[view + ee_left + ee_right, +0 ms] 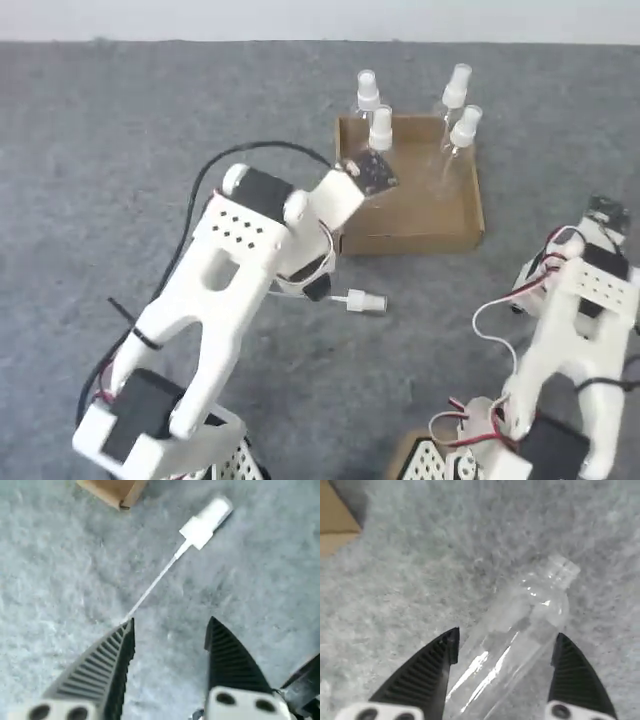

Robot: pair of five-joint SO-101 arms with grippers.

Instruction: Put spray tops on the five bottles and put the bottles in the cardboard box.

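Observation:
A cardboard box (pixel 462 222) stands at the back of the grey carpet. In it are several clear bottles with white spray tops, such as one (pixel 380 130) near its left wall. A loose white spray top (pixel 362 300) with a long thin tube (pixel 155 582) lies on the carpet in front of the box. My left gripper (pixel 170 627) hangs open over the tube's free end, with the spray head (pixel 202 524) farther off. A capless clear bottle (pixel 520 630) lies on the carpet. My right gripper (pixel 506 637) is open, one finger on each side of the bottle's body.
A corner of the box (pixel 115 490) lies just past the spray top, and another corner (pixel 335 525) shows beyond the bottle. The left arm (pixel 240 270) reaches across the middle of the carpet. The right arm (pixel 580 310) stands at the right edge.

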